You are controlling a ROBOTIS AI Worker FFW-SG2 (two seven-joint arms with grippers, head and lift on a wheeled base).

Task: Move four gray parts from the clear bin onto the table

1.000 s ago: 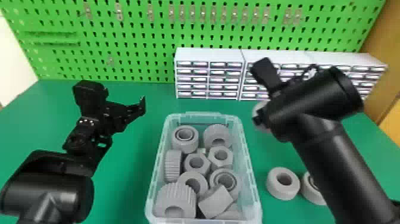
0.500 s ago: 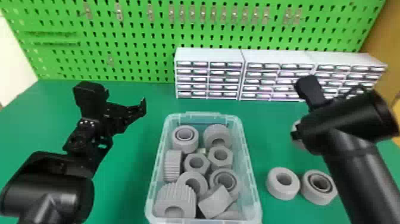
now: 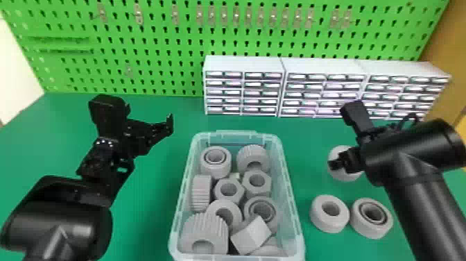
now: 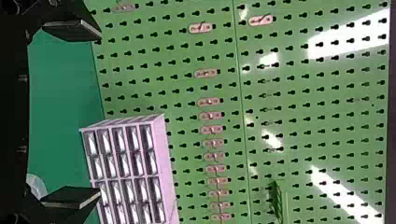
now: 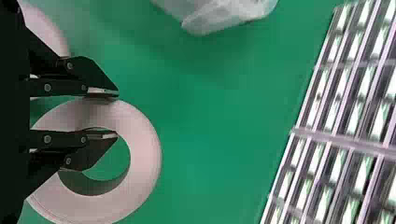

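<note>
My right gripper is at the right of the clear bin, shut on the wall of a gray ring. In the right wrist view, this gripper has one finger outside the ring and the other in its hole. Whether the ring touches the table cannot be told. Two more gray parts, a plain ring and a bearing-like ring, lie nearer on the table. Several gray parts fill the bin. Left of it, my left gripper is parked open; its left wrist view shows the gripper with fingers wide apart.
White drawer cabinets line the back of the green table, before a green pegboard. Bare tabletop lies between the bin and the parts on the right.
Over the last second my right gripper moved right with the ring, then down, to behind the two lying parts. The left arm kept still.
</note>
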